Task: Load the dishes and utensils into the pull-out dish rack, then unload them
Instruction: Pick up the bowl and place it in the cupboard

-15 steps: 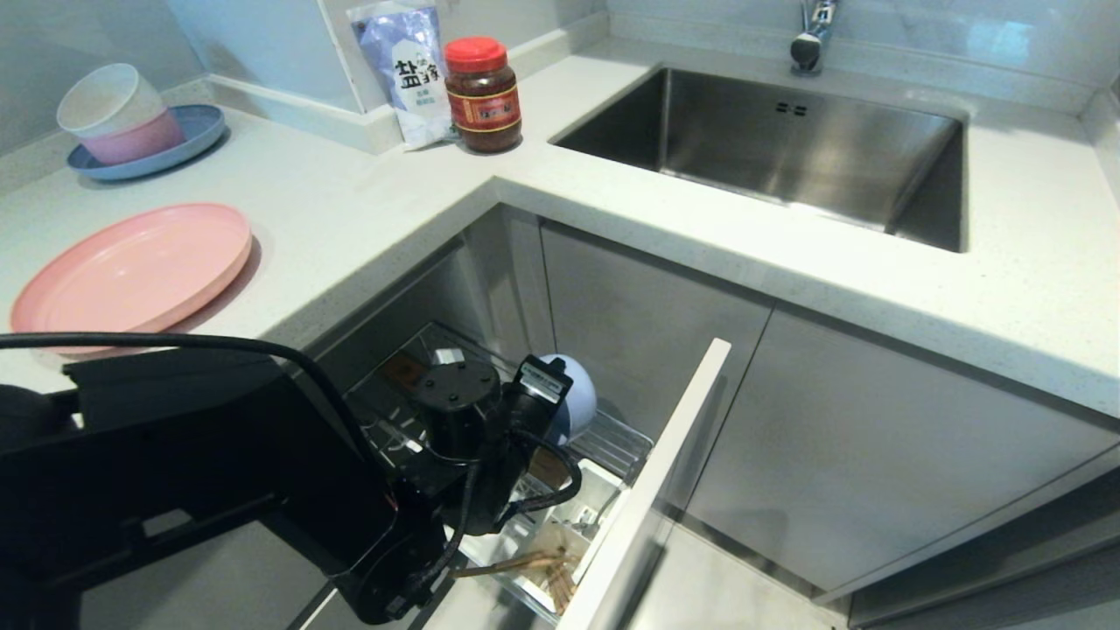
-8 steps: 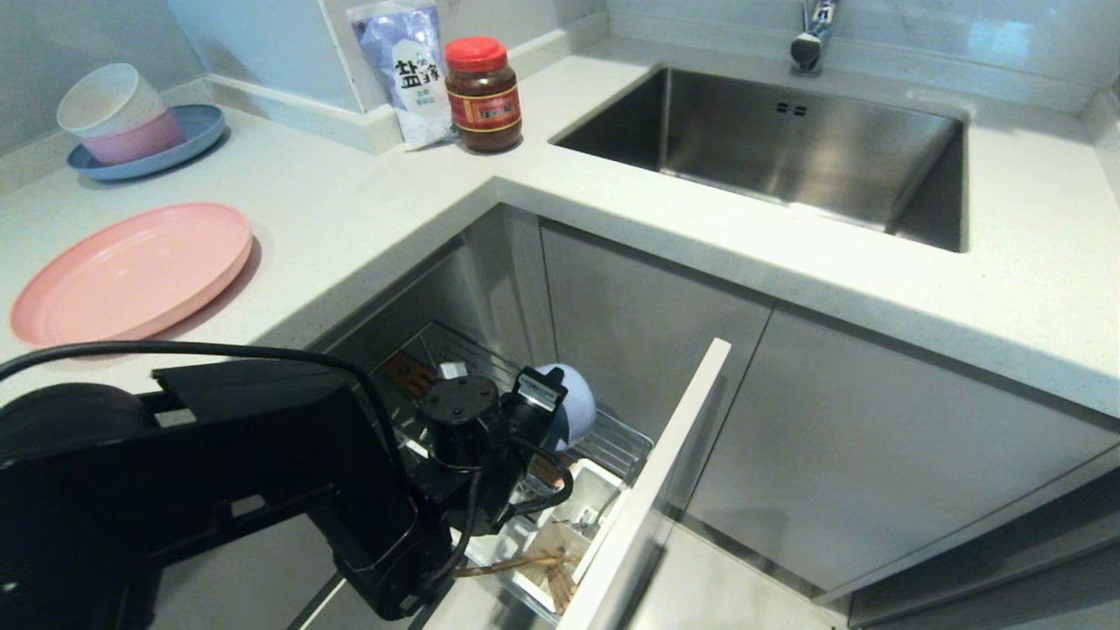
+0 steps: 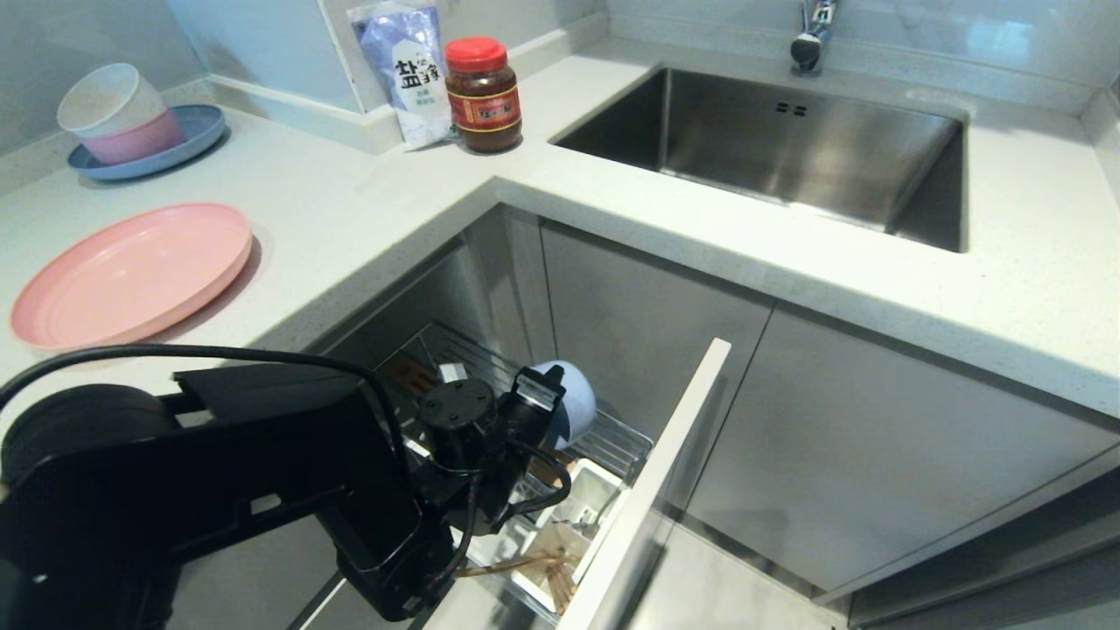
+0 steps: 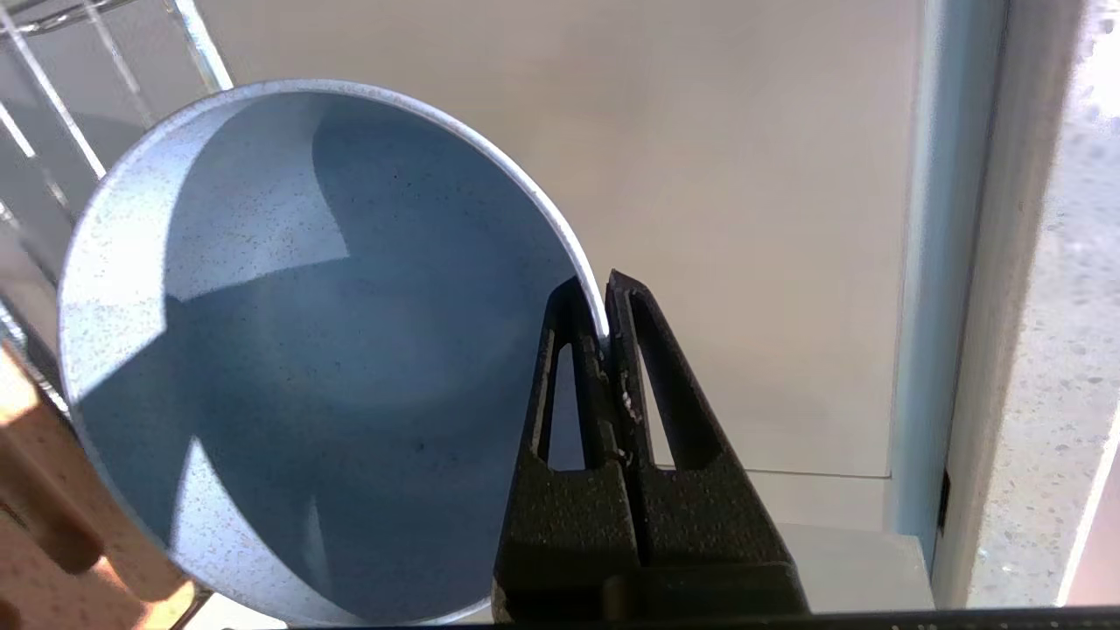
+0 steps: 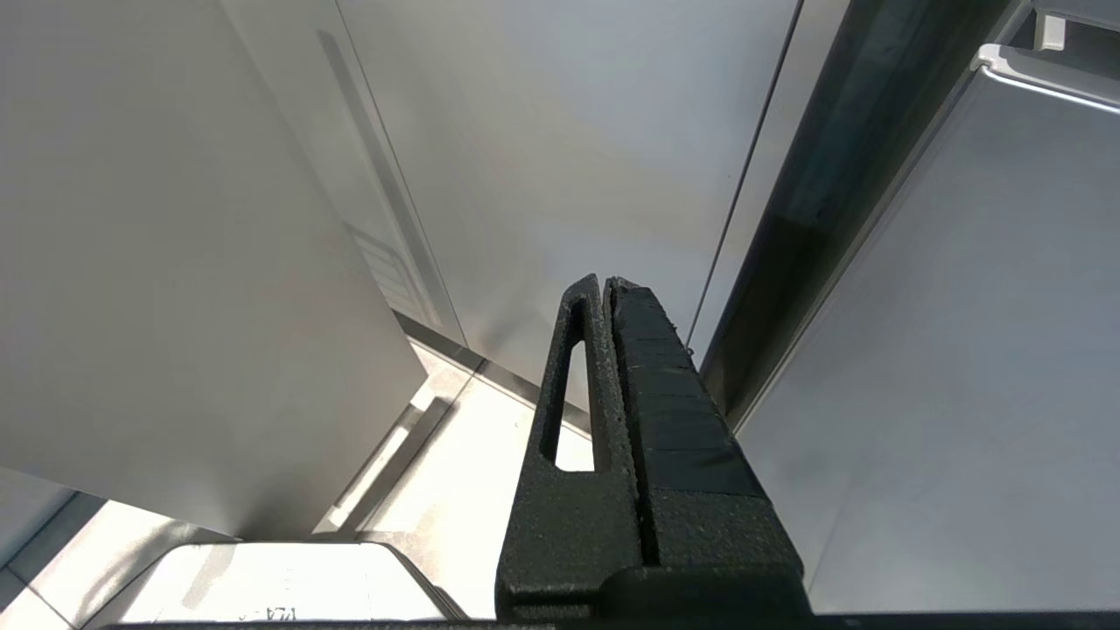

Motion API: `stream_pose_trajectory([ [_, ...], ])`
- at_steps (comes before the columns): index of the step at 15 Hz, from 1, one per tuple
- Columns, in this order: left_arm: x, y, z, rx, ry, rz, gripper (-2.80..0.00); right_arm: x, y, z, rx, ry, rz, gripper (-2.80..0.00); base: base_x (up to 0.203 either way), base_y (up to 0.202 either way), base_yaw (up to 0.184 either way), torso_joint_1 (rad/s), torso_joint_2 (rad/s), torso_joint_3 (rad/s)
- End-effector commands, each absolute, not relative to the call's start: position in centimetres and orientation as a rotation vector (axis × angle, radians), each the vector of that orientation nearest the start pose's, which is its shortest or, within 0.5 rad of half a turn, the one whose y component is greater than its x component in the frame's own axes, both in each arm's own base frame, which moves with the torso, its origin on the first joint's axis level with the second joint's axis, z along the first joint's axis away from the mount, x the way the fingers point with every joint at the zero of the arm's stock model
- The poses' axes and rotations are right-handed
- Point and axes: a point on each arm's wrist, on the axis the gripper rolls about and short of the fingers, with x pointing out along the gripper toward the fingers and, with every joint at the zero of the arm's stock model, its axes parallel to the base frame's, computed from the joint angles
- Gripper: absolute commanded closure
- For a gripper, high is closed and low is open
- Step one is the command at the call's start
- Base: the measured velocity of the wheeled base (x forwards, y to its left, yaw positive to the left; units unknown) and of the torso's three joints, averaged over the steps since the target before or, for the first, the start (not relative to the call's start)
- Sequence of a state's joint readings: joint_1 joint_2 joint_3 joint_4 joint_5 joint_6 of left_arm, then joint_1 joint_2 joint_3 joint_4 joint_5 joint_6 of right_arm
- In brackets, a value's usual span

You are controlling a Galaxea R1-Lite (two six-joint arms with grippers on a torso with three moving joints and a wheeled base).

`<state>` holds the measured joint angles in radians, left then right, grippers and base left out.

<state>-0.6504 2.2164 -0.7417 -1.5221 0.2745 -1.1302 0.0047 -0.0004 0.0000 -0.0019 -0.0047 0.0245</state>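
Observation:
My left gripper (image 4: 604,306) is shut on the rim of the blue-grey bowl (image 4: 306,350), one finger inside and one outside. The bowl (image 3: 573,401) is held on edge over the chrome wire pull-out dish rack (image 3: 617,448), near its far end. Wire prongs (image 4: 52,114) and the wooden board (image 4: 35,499) lie beside it. The wooden chopsticks (image 3: 525,564) lie in the white cutlery cup (image 3: 599,492) by the front panel (image 3: 652,490). On the counter to the left rests the pink plate (image 3: 131,273). The right gripper (image 5: 605,284) is shut and empty, parked by cabinet fronts outside the head view.
Cream and pink bowls on a blue plate (image 3: 131,131) stand at the back left. A salt bag (image 3: 404,70) and a red-lidded jar (image 3: 483,94) stand in the corner. The steel sink (image 3: 787,149) is at the right. Cabinet doors (image 3: 630,315) close in behind the rack.
The left arm has stayed over the rack and its wrist has sunk slightly. The bowl stays gripped in about the same place.

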Motion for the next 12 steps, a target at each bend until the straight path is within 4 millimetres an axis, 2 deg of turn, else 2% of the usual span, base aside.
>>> stream_pose_trajectory([
  [1,30.2,-22.2,7.4,-1.179,0.186,-0.354,0.00,-2.3,0.0,7.5,0.025,-0.004,0.001,0.00,0.000,0.000,0.000,0.000,0.00,0.000],
  [7,30.5,-22.1,7.3,-1.183,0.200,-0.371,0.00,-2.3,0.0,7.5,0.025,-0.004,0.001,0.00,0.000,0.000,0.000,0.000,0.00,0.000],
  [12,30.7,-21.7,8.6,-1.196,0.180,-0.412,0.00,-2.3,0.0,7.5,0.025,-0.005,0.001,0.00,0.000,0.000,0.000,0.000,0.00,0.000],
])
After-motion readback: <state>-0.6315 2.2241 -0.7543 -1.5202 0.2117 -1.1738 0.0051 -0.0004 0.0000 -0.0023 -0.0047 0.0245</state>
